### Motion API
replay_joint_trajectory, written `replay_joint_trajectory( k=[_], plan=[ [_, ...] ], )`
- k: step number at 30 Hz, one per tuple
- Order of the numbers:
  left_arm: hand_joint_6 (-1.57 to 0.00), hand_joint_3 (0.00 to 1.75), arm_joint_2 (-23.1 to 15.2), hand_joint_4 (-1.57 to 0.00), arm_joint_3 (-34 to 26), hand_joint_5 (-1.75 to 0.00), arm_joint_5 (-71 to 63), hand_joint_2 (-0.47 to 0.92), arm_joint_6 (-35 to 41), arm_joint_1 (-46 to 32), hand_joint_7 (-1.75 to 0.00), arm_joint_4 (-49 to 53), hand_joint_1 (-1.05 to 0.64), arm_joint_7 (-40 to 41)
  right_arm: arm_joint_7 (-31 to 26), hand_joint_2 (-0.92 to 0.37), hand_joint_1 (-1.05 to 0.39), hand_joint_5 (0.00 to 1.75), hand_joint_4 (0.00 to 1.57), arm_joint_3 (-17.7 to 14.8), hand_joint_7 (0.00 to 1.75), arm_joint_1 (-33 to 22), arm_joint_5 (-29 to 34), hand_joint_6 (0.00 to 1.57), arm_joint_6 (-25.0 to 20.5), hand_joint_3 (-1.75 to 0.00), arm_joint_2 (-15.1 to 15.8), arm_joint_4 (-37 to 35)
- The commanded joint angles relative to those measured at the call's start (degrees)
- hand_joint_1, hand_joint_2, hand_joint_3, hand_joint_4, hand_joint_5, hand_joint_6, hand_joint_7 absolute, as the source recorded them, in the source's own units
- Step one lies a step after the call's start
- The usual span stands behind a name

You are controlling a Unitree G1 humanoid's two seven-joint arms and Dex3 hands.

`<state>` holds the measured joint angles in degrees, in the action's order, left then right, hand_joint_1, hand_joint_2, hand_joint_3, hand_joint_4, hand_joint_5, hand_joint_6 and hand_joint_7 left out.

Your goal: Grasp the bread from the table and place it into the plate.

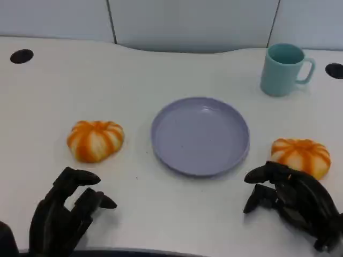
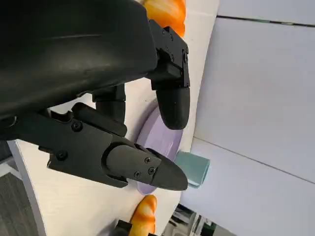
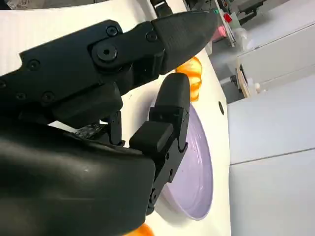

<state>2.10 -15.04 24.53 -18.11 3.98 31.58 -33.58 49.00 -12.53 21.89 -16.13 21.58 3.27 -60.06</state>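
You have two pieces of bread to choose from, and the choice turns on which hand sits closer to one. The right-side bread (image 1: 300, 156) lies on the surface just beyond your right hand (image 1: 292, 201), almost touching the top of it, with the plate (image 1: 200, 135) just beside it toward the middle. The left-side bread (image 1: 95, 140) sits on the other side of the plate, ahead of your left hand (image 1: 64, 211) and clearly apart from it. Both pieces are round, so neither offers a long axis to line up with. Your right hand holds nothing, its fingers apart and half curled above the surface; your left hand is likewise empty with fingers spread. I judge the right hand the nearer one: a short reach forward should bring it over its bread.
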Motion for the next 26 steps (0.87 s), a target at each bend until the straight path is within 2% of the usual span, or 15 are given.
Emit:
replay_joint_trajectory(
  k=[1, 4, 10, 19, 26],
  plan=[
    [-0.29, 0.03, -0.7, -0.38, -0.4, -1.75, 0.4, 0.92, -0.9, 0.2, -1.57, 0.8, -0.65, -0.7, -0.2, -0.92, -0.52, 1.38, 0.64, 0.0, 0.88, -1.6, 0.1, 0.75, -1.5, -0.11, 0.4, -1.5],
    [-0.30, 0.03, -0.8, -0.39, -0.4, -1.75, 0.4, 0.92, -1.1, 0.3, -1.56, 1.0, -0.66, -0.7, -1.5, -0.92, -0.55, 1.35, 0.67, 0.4, 0.86, -1.8, 0.9, 0.78, -0.8, -0.10, 0.4, -1.0],
    [-0.31, 0.03, -1.0, -0.35, -0.2, -1.75, 0.2, 0.92, -0.1, 0.0, -1.54, 0.3, -0.64, -0.1, -0.6, -0.92, -0.52, 1.35, 0.69, -0.1, 0.86, -1.3, 0.0, 0.77, -2.4, -0.09, 0.3, -1.6],
    [-0.22, 0.03, -0.9, -0.34, -0.1, -1.75, 0.0, 0.92, 0.7, -0.2, -1.62, -0.5, -0.60, 0.5, -1.1, -0.92, -0.52, 1.34, 0.68, 0.3, 0.86, -1.6, 0.4, 0.78, -1.4, -0.10, 0.3, -1.1],
    [-0.22, 0.02, -0.7, -0.35, -0.3, -1.75, 0.6, 0.92, 0.9, -0.1, -1.63, -0.3, -0.60, 0.2, -0.4, -0.92, -0.52, 1.34, 0.70, -0.1, 0.84, -1.3, 0.2, 0.78, -1.4, -0.09, 0.5, -2.1]
  ],
)
